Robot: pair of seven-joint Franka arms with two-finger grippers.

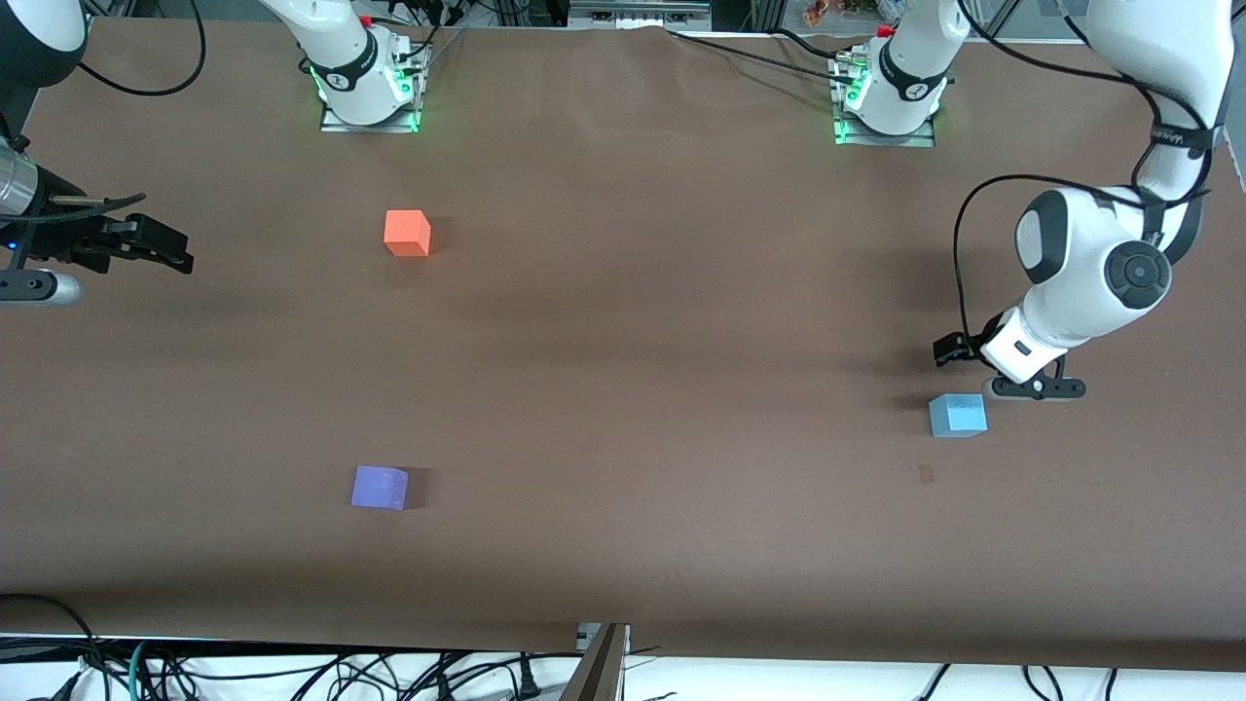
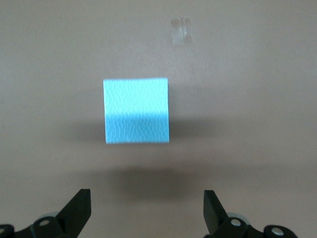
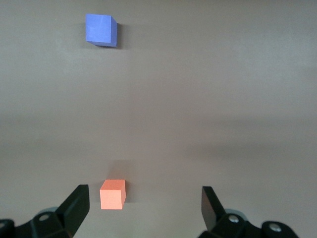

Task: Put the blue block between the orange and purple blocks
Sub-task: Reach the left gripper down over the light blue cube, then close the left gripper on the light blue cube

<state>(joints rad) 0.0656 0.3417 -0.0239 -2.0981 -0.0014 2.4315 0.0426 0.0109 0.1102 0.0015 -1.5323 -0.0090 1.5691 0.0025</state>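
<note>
Brown tabletop [image 1: 623, 389], three little foam cubes, both arms empty-handed.

Blue block [image 1: 958, 416] sits toward the left arm's end of the tabletop, around 3 o'clock in the front view. The left end effector [image 2: 147, 210] hangs low just beside it, fingers spread wide and not touching it. A small scrap of clear tape [image 1: 926, 474] lies on the cloth close by, a bit nearer the front camera. The orange block [image 1: 407, 234] is at about 10 o'clock and the purple block [image 1: 380, 487] at about 8 o'clock, well apart, with purple nearer the front camera and bare cloth between them. The right end effector [image 1: 161, 248] waits in the air at 9 o'clock, at the right arm's end of the tabletop, fingers wide apart too. No containers here, and no writing I can read. Cables trail along the near edge.
</note>
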